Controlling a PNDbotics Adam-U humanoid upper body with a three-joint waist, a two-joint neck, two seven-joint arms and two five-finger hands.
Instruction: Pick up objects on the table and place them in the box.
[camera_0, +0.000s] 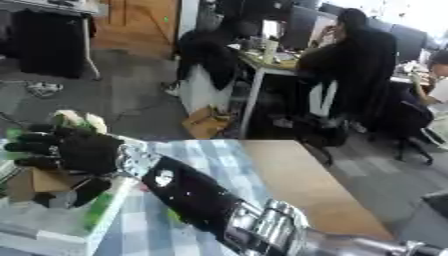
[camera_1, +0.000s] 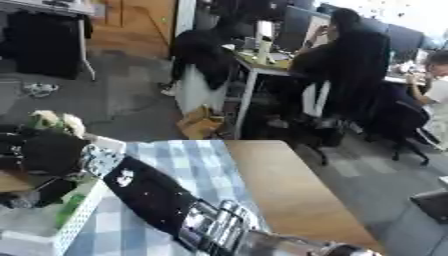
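The right arm comes in from the lower right and reaches across the bench to the box, which stands at the bench's left end. The arm is black with silver joints near the lower edge and a silver wrist by the box's near-right rim.

The right hand hangs over the box, above its right part, with the back of the hand up. Its fingers point away from the arm, toward the far-left side of the box, and look loosely bent. Whether they grasp anything I cannot tell; the underside of the hand is hidden.

Just behind the hand, at the far rim of the box, a pale yellow-white thing shows; its shape is too blurred to name. Between the thumb and fingers a brown flat thing shows, and beside it something dark. A green strip runs along the box's right wall.

The bench by the box wears a blue-and-white checked cloth; farther from the box its bare wooden top shows.

The left hand shows in neither view.
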